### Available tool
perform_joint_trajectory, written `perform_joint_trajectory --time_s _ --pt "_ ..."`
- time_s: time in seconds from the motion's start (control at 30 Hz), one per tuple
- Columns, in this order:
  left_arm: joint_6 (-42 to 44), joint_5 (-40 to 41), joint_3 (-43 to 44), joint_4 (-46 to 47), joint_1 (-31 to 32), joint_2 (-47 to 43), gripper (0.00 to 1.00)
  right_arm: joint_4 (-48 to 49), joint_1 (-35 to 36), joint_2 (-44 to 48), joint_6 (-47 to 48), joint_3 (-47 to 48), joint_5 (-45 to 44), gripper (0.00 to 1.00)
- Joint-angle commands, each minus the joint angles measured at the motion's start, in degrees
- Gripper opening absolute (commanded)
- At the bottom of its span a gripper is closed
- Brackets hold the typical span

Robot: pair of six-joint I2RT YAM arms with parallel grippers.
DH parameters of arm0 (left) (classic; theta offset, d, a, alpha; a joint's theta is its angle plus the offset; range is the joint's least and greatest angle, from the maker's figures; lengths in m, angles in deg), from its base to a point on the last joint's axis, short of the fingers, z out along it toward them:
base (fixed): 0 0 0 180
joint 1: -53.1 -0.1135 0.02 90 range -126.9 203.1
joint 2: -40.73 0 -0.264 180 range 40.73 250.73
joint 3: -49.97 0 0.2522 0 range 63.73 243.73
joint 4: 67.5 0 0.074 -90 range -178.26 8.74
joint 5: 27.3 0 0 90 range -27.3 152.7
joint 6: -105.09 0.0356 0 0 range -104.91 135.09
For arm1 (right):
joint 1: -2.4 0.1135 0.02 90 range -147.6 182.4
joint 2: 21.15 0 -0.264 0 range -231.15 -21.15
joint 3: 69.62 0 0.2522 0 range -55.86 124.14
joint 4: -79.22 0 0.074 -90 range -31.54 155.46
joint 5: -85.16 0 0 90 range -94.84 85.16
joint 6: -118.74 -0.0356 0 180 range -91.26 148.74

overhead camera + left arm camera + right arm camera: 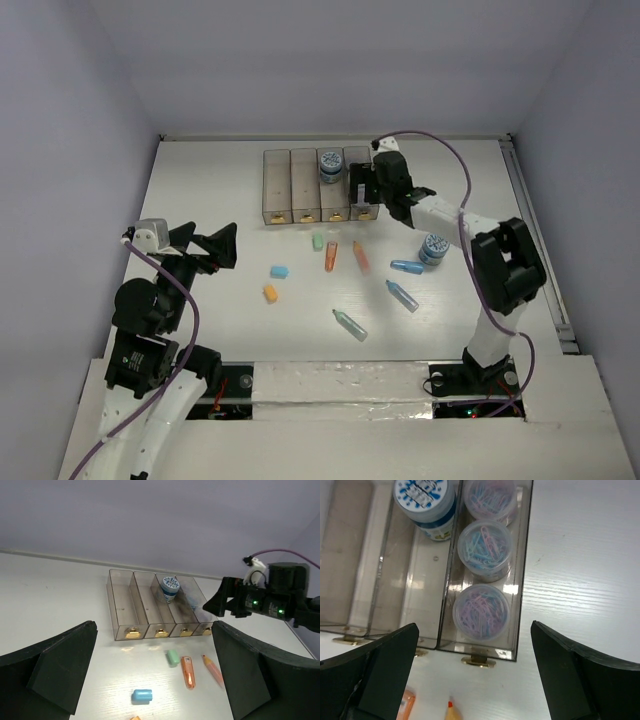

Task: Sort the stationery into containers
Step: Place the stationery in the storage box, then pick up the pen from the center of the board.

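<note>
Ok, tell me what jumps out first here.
Three clear tubs of pastel paper clips fill the rightmost of four joined bins at the table's far side, with a blue-lidded jar in the bin beside it. Loose markers and erasers lie scattered in front of the bins.

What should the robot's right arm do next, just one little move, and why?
Probably lift the right gripper away from the end bin and swing toward the jar on the table. Its jaws are open and empty, three tubs of clips already sit in that bin, and that jar stands unsorted beside this arm.
</note>
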Motion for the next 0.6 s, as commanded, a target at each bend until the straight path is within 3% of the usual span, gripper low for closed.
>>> perform_joint_trajectory --time_s 0.0,0.13,0.23,0.37,0.57 --pt "0.35 -0.81 0.98 3.31 -0.44 0.11 0.99 4.95 -0.26 9.61 -1.00 -2.83 -4.52 1.00" --pt "0.26 -0.90 0.98 3.22 -0.44 -0.42 0.99 4.69 -0.78 17.01 -3.29 -10.91 -13.64 1.00" --pt "0.35 -0.98 0.98 3.31 0.08 -0.94 0.99 2.50 -1.31 22.27 -5.57 -17.68 -15.16 1.00" --pt "0.26 -0.90 1.06 3.13 0.61 -1.65 0.99 -6.27 -1.31 27.81 -9.35 -23.22 -13.15 1.00" --pt "0.35 -0.46 0.98 2.78 2.80 -3.76 0.99 -17.52 -1.31 35.91 -13.66 -28.41 -17.53 1.00"
